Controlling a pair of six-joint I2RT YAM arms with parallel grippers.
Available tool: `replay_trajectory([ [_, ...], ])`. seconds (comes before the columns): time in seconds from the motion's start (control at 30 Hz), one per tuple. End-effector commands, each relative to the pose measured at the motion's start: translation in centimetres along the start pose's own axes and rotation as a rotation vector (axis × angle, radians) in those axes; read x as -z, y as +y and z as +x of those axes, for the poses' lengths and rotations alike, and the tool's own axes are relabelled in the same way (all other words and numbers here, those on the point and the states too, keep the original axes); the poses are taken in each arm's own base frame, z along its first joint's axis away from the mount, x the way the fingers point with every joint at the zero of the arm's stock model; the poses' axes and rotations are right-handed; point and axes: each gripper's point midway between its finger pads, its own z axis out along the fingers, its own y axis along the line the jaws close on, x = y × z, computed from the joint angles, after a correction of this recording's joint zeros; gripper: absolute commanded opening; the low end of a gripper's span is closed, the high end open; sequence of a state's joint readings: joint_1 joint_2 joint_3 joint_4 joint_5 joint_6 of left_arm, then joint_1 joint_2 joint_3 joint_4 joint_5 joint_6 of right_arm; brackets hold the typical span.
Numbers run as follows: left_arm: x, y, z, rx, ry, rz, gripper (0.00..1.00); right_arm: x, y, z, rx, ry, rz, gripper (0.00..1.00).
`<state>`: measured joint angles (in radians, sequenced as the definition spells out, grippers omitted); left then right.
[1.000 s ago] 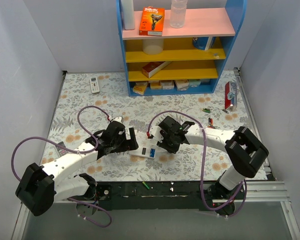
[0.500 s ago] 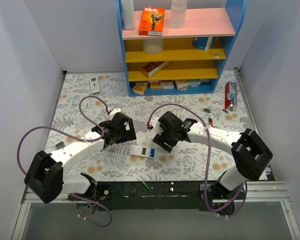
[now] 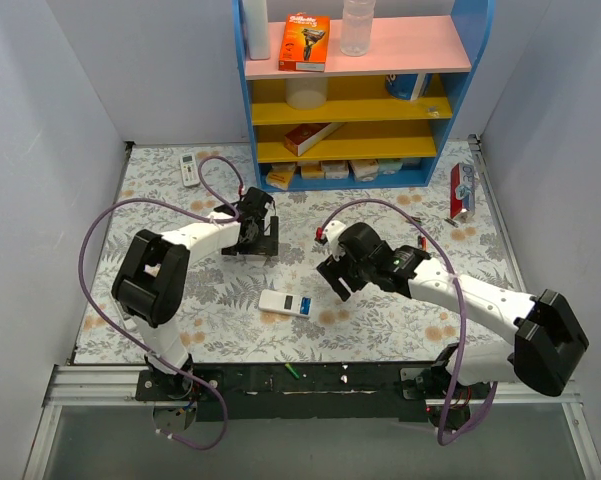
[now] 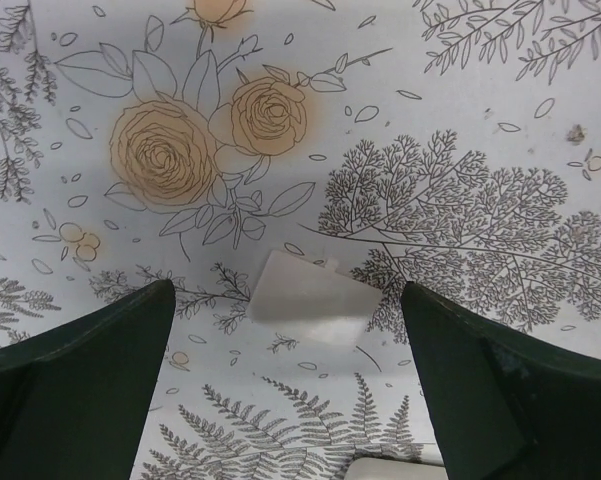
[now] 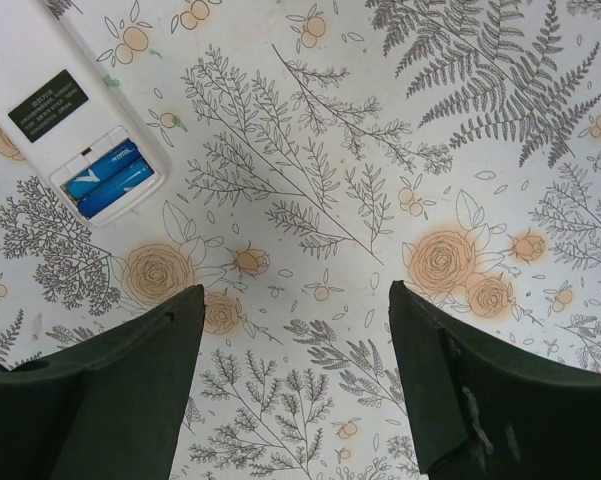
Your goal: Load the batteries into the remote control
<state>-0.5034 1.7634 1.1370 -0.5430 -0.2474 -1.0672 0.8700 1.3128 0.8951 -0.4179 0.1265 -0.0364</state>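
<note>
The remote control [image 3: 289,303] lies flat on the floral tabletop [image 3: 220,325] in the lower middle of the overhead view, its white back facing up. In the right wrist view it sits in the upper left corner, its recess uncovered, with two blue batteries [image 5: 108,178] lying side by side inside. The right end effector [image 5: 295,400] hovers just to the right of the remote in the overhead view, holding nothing, its dark fingers [image 5: 90,400] spread wide over bare floral print. The left end effector [image 4: 290,385] is further up the overhead view, above and to the left of the remote and apart from it, also spread wide and holding nothing. Between its fingertips a small white flat piece [image 4: 310,305] lies on the tabletop. A few loose batteries [image 3: 413,220], green and red, lie scattered toward the right side of the tabletop, well apart from the remote. A second, all-white remote [image 3: 189,168] rests in the upper left, near the blue shelf unit [image 3: 380,183] at the top of the view.
</note>
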Motion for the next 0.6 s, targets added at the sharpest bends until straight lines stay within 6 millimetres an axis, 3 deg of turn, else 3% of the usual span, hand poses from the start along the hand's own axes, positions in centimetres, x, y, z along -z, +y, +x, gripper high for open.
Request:
replay_trajectory([
  [0.0, -0.1, -0.8, -0.5, -0.023, 0.043, 0.055, 0.98, 1.1, -0.8, -0.1, -0.068, -0.054, 0.049, 0.81],
  [0.13, -1.3, -2.2, 0.6, -0.01, 0.114, 0.101, 0.97, 1.5, -1.0, 0.4, -0.082, -0.06, 0.063, 0.8],
  [0.27, -0.9, -3.5, 2.1, 0.027, 0.203, 0.168, 0.9, 2.1, -1.7, 0.6, -0.088, -0.069, 0.101, 0.8],
  [0.43, 1.6, -6.1, 4.9, 0.146, 0.333, 0.255, 0.86, 2.8, -2.8, 0.6, -0.101, -0.095, 0.159, 0.8],
  [0.57, 4.8, -11.1, 6.2, 0.218, 0.379, 0.398, 0.86, 3.2, -3.5, 0.6, -0.124, -0.121, 0.196, 0.8],
])
